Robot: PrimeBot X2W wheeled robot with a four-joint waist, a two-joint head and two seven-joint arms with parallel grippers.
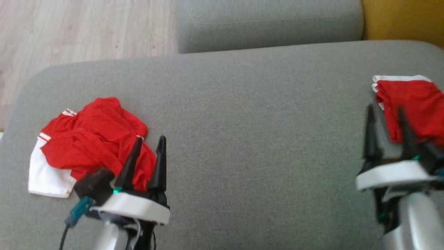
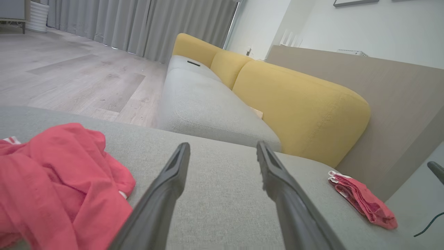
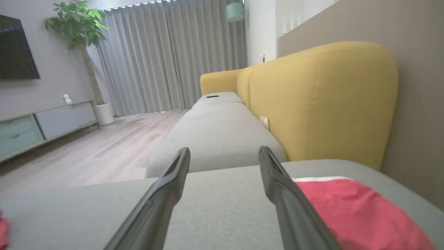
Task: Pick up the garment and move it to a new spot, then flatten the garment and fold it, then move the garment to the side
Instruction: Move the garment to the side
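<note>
Centrally, open cushion [image 1: 242,121] separates spread left gripper [image 1: 150,139] from spread right gripper [image 1: 385,109]; garment [image 1: 93,139] nears left edge.

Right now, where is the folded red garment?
Head view: the folded red garment lies at the right edge of the grey cushion, just past the open right gripper, far from the crumpled red-and-white garment on the left.

Soft even daylight; right hand [image 1: 386,113] motion-blurred.
</note>
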